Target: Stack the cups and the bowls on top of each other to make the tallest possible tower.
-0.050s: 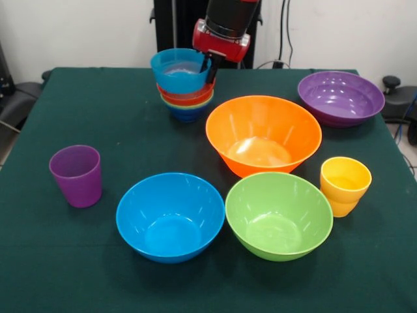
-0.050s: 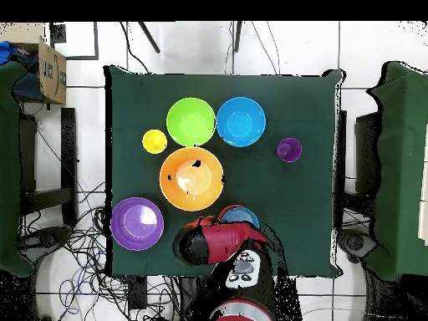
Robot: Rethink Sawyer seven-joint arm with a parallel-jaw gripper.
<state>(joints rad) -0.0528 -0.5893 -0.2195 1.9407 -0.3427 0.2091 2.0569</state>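
A tower of small bowls stands at the table's far side: dark blue (image 1: 187,115) lowest, then green (image 1: 198,104), red-orange (image 1: 186,96) and light blue (image 1: 179,70) on top. My gripper (image 1: 210,68) is shut on the light blue bowl's right rim. From overhead the arm's red head (image 2: 219,238) covers most of the pile, and only part of the light blue bowl's inside and a red rim show. The purple cup (image 1: 77,175) stands at the left and the yellow cup (image 1: 345,185) at the right, both upright and apart from the gripper.
Four large bowls sit upright and separate on the green cloth: orange (image 1: 263,134) in the middle, blue (image 1: 171,215) and green (image 1: 279,214) near the front edge, and the shallow purple one (image 1: 340,98) at the back right. The orange bowl stands close to the tower's right.
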